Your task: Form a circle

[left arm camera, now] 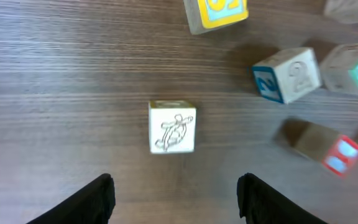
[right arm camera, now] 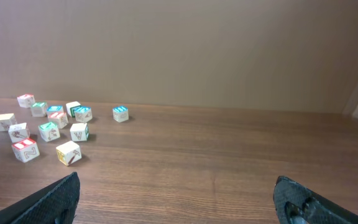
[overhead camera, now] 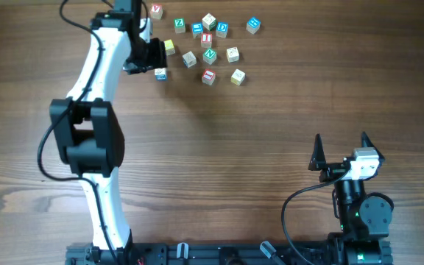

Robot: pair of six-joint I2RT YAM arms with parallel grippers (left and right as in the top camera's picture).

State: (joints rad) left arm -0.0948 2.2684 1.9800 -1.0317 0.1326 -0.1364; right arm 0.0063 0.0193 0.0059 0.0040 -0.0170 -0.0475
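Reaching toward the far edge of the table [overhead camera: 271, 110], left of its midpoint, your left gripper [left arm camera: 176, 185] stood with its jaws partly apart and held nothing. A cream cube [left arm camera: 172, 127] bearing a line drawing of a turtle lay just ahead of the fingertips, centred on the gap between them and touching neither finger. Beyond it, the left wrist view showed you a yellow-faced cube [left arm camera: 216, 11] and a blue-edged cube [left arm camera: 288, 74]; further cubes at the right of that view were too blurred to read. The cubes [overhead camera: 208, 31] sat near the far edge, about midway along it, as a scattered group that included the red-faced cube [overhead camera: 207, 39]. From overhead you could see that they formed no circle. Your right gripper [overhead camera: 341, 140] hovered toward the near right corner, well apart from every cube, its jaws spread wide and empty.
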